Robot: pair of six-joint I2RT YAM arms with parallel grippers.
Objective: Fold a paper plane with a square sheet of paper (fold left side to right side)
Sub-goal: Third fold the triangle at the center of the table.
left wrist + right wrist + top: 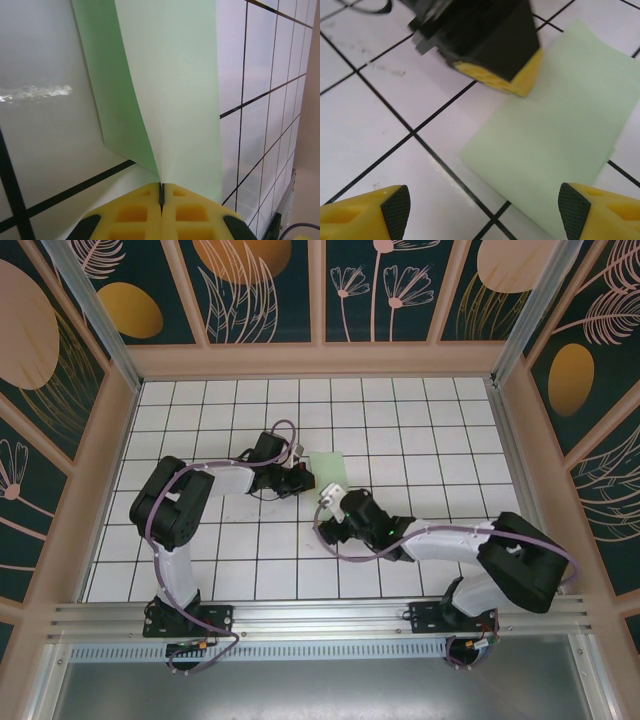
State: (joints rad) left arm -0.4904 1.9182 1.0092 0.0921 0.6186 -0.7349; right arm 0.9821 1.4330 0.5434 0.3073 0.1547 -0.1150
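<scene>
Here the left gripper point(161, 194) has its yellow jaws pinched together on an edge of the square sheet of paper point(170, 90), plain pale green, which curls up off the white tiled table point(420, 440) near its middle. In the top view, the right gripper point(480, 212), jaws spread wide, sits at the sheet's 6 o'clock and the left gripper at its 9 o'clock.

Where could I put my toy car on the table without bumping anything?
The far tile rows, between the square sheet of paper and the back wall, are bare. So are the near tiles between the two arm bases. It is crowded in the middle: the left fingers pinch the paper there, and the right fingers hang open just over it.
</scene>
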